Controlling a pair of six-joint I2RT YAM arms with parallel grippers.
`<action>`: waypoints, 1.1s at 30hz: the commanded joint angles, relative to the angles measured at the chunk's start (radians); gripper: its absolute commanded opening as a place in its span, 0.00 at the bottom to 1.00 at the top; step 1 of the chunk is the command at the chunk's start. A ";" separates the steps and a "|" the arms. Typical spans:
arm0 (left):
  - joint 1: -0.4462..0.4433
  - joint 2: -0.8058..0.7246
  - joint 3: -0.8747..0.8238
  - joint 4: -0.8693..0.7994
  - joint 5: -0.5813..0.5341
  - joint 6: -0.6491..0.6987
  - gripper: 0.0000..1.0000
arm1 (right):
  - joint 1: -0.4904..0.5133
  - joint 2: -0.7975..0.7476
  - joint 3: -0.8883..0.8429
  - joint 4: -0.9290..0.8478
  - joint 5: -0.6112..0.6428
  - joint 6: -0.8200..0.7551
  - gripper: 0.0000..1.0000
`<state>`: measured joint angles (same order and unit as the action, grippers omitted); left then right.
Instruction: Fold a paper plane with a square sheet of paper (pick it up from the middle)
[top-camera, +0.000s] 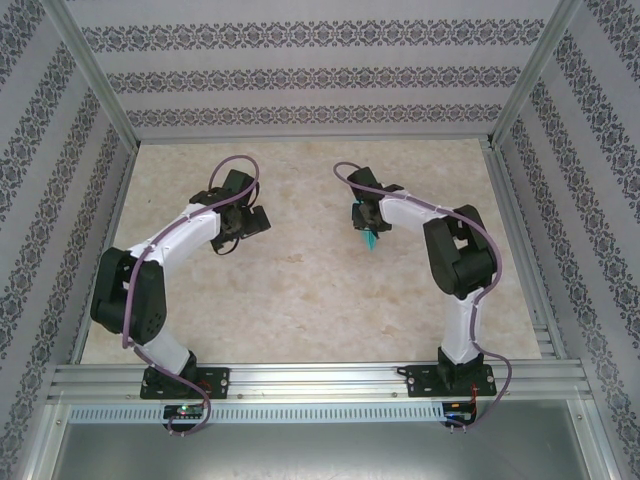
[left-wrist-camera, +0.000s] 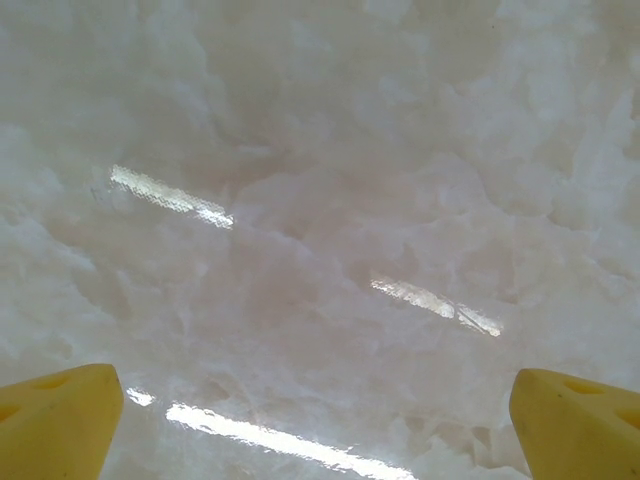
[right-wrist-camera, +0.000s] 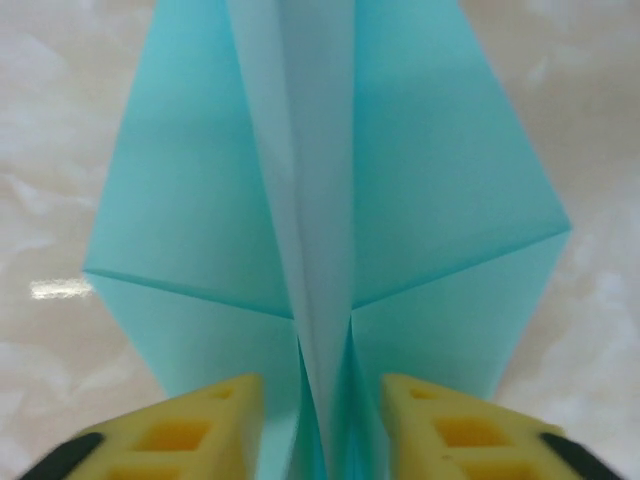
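The paper plane sits right of the table's middle, its long fold running straight out between the right gripper's parted jaws, while the left gripper, spread wide, hangs farther off.

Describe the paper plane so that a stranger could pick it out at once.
On the pale marble-look table, look right of centre to the right gripper. Between its yellow fingers is the paper plane, a narrow folded dart with a centre crease. It is the one turquoise thing among white-and-black arms and pale stone.
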<state>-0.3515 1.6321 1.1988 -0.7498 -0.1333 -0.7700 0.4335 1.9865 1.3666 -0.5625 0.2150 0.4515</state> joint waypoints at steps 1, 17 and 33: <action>0.021 -0.049 0.046 -0.007 -0.069 0.075 1.00 | -0.009 -0.141 0.053 -0.039 0.011 0.001 0.49; 0.130 -0.327 -0.207 0.288 -0.534 0.316 1.00 | -0.241 -0.695 -0.424 0.347 0.338 -0.119 0.98; 0.308 -0.342 -0.677 1.086 -0.274 0.687 1.00 | -0.397 -0.611 -0.884 1.117 0.268 -0.352 0.98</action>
<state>-0.0757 1.2922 0.5713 0.0387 -0.5774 -0.2050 0.0387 1.3502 0.5240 0.2787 0.5354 0.2024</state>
